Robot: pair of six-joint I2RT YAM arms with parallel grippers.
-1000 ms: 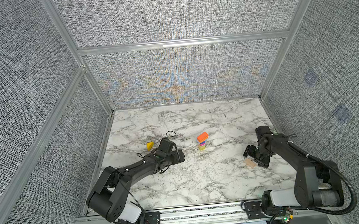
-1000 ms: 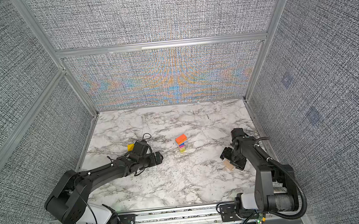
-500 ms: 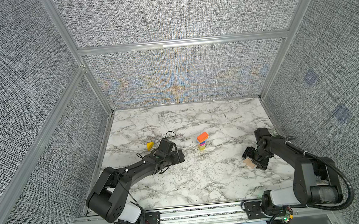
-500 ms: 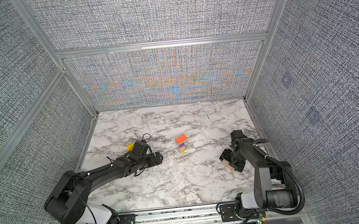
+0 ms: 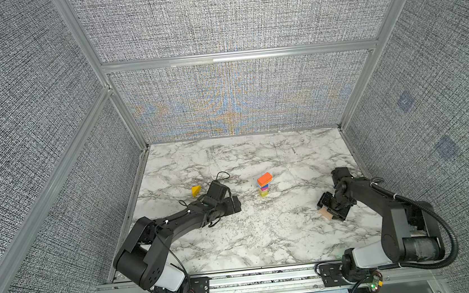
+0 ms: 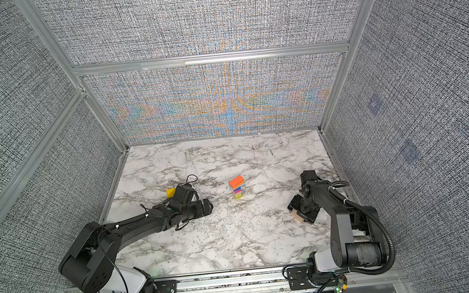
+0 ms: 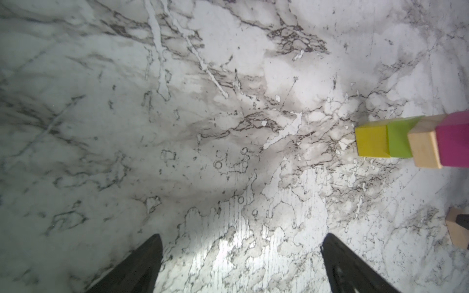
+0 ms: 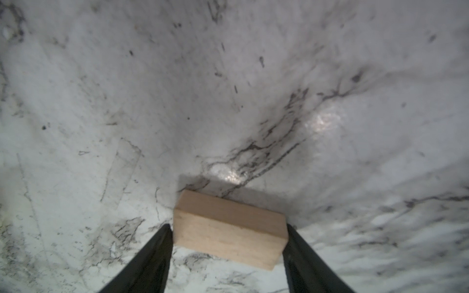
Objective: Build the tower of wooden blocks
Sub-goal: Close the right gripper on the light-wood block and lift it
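The tower [image 5: 264, 186] [image 6: 237, 188] stands mid-table, with an orange slab [image 5: 264, 178] on top. In the left wrist view its lower part [image 7: 396, 142] shows yellow, lime, plain wood and magenta. A yellow wedge [image 5: 196, 190] [image 6: 170, 193] lies behind my left arm. My left gripper [image 5: 234, 204] [image 7: 241, 243] rests low on the table left of the tower, open and empty. My right gripper [image 5: 329, 211] [image 8: 228, 228] is at the right. Its fingers press both ends of the plain plank [image 8: 229, 230] [image 5: 324, 212], which sits at the table surface.
The marble table [image 5: 251, 239] is boxed in by grey fabric walls on three sides. A metal rail [image 5: 269, 276] runs along the front edge and carries both arm bases. The plank with a right fingertip shows in the left wrist view [image 7: 456, 230].
The right gripper's jaws have narrowed onto the plank's ends, and that arm has settled slightly lower. The left arm and the tower have not moved.
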